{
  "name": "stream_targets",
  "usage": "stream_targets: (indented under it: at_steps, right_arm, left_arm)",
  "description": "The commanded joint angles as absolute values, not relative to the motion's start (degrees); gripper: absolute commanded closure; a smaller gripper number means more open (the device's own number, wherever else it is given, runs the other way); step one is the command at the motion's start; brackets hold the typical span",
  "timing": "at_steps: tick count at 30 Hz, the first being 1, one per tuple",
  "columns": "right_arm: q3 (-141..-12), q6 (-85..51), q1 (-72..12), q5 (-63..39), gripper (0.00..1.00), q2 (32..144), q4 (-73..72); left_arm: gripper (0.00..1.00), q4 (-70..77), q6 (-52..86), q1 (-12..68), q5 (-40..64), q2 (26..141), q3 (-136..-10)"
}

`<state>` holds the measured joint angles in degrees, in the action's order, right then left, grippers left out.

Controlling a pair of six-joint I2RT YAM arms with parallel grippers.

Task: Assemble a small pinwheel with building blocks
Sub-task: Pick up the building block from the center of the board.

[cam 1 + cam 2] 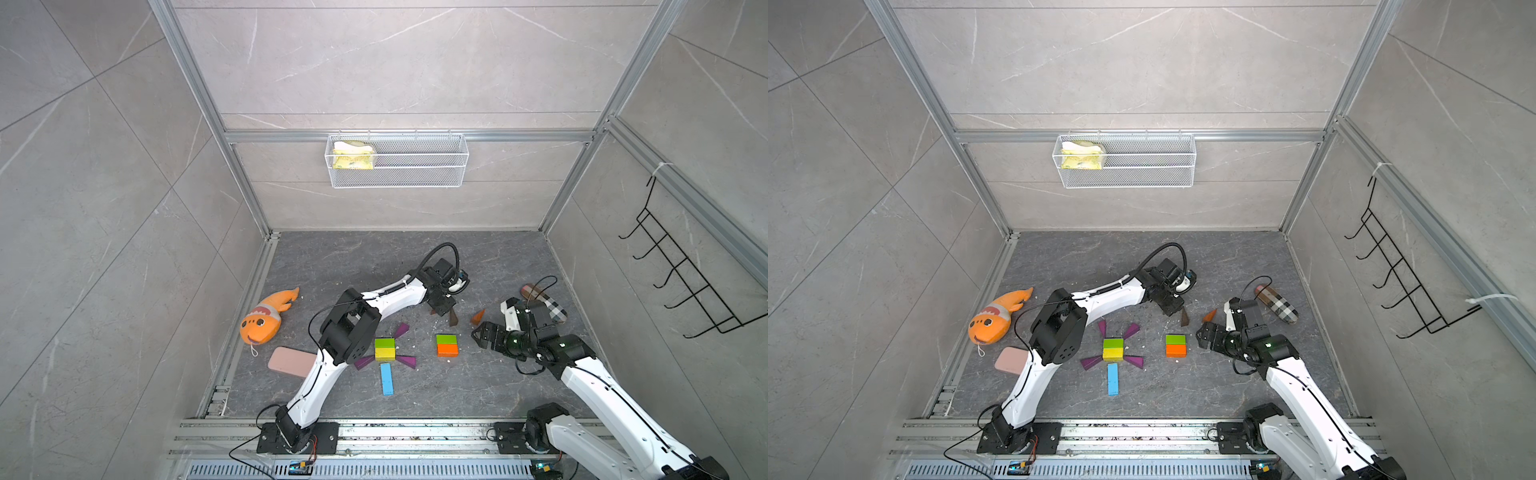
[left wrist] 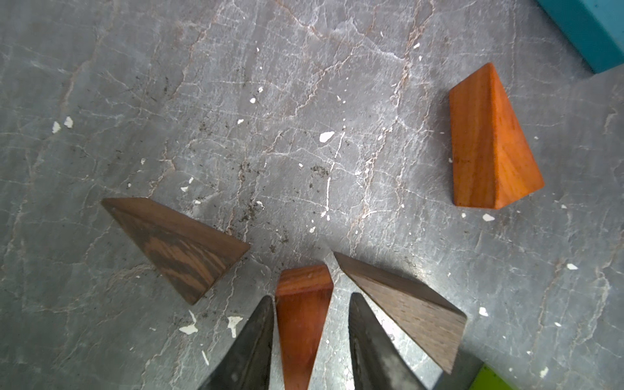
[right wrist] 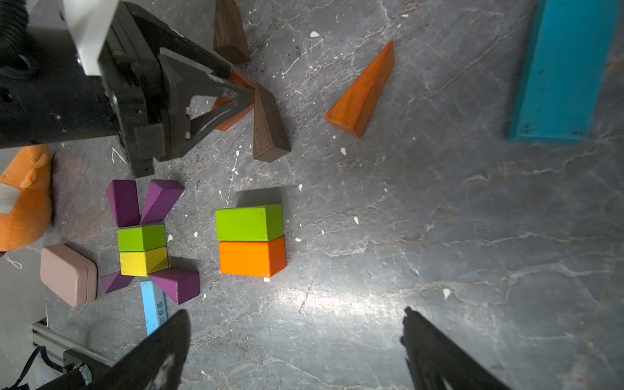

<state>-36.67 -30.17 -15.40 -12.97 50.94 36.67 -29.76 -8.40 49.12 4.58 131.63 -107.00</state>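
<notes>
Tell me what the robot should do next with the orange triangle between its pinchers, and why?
Probably close the left gripper gently on the orange wedge. The wedge lies on the floor between the open jaws, with a gap showing on one side, so it isn't gripped yet. A brown wedge lies close beside one jaw, so a slow squeeze seems safest.

Purple wedges point(image 3: 123, 202): four. Brown wedges point(image 2: 175, 246): two. Orange wedges point(image 2: 489, 141): two. Green bricks point(image 3: 250, 223): two. Yellow brick point(image 3: 143, 261): one. Orange brick point(image 3: 251, 256): one. Blue bars point(image 3: 567, 67): two. Plush fish point(image 1: 266, 318), pink case point(image 1: 291, 361), plaid pouch point(image 1: 548, 305): one each.
</notes>
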Motion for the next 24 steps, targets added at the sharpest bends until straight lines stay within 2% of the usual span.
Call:
stream_targets:
  at_steps: [1, 18, 24]
  right_arm:
    - [-36.39, -29.22, -15.18, -13.45, 0.02, 50.63, 38.30]
    - [-36.12, -29.32, -15.08, -13.46, 0.02, 50.45, 38.50]
    - [-36.12, -29.35, -15.08, -13.35, 0.02, 50.63, 38.47]
  left_arm:
    - [0.60, -31.26, -9.85, 48.92, 5.10, 133.11, -108.54]
    - [0.61, -30.67, -9.67, 48.89, 5.62, 135.72, -109.14]
    - [0.69, -30.15, -9.42, 48.92, 5.60, 135.71, -109.13]
